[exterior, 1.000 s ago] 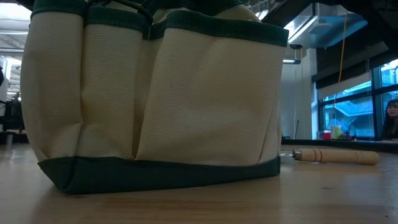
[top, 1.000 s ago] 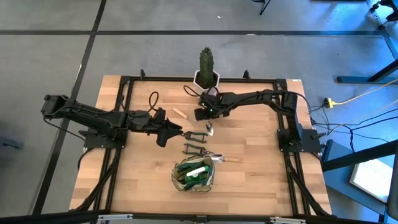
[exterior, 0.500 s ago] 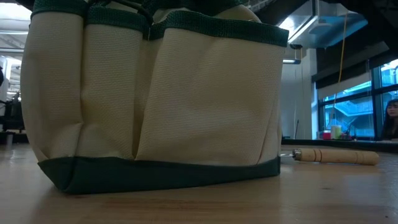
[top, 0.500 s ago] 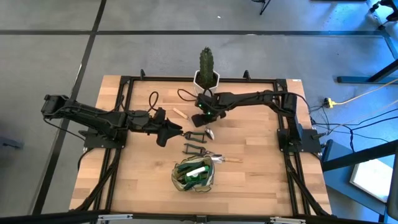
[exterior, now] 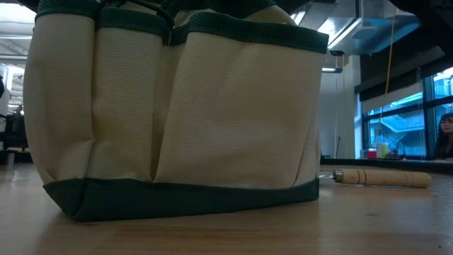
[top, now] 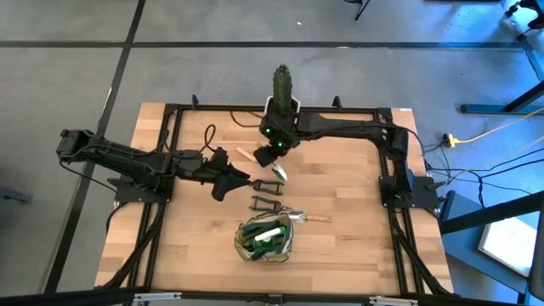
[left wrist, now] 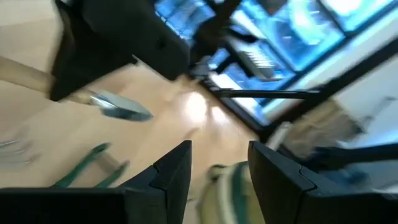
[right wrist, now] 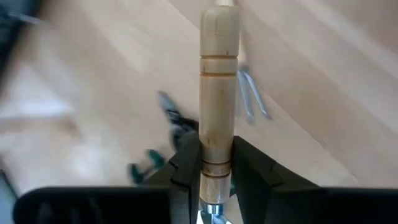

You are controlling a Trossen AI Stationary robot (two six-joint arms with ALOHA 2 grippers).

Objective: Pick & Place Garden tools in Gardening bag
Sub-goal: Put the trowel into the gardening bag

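The gardening bag [top: 265, 240] stands near the table's front and fills the low view [exterior: 177, 106]; green things show inside it. My right gripper [top: 274, 153] hangs over the table's far middle, shut on the wooden-handled trowel [top: 278, 172]. Two pairs of pruning shears [top: 268, 183] [top: 266, 204] and a wooden-handled fork [top: 302, 216] lie flat on the table between the trowel and the bag. My left gripper [top: 236, 178] hovers open just left of the shears, nothing between its fingers [left wrist: 171, 171]. My right gripper pinches the trowel's wooden handle [right wrist: 217, 158] between its two fingers, close to the metal end. The fingers slant down from above and lie across the handle. The trowel is lifted off the table, its handle [top: 246, 154] toward the left and its blade toward the front.
A green cactus [top: 281, 85] in a white pot [top: 280, 106] stands at the far edge, just behind my right gripper. A black cable loop [top: 208, 136] lies at the far left. Bare wood lies to both sides of the bag.
My right gripper has risen with the trowel and drifted a little toward the table's left and far edges, rolling its wrist. The trowel's blade has come up off the table with it.
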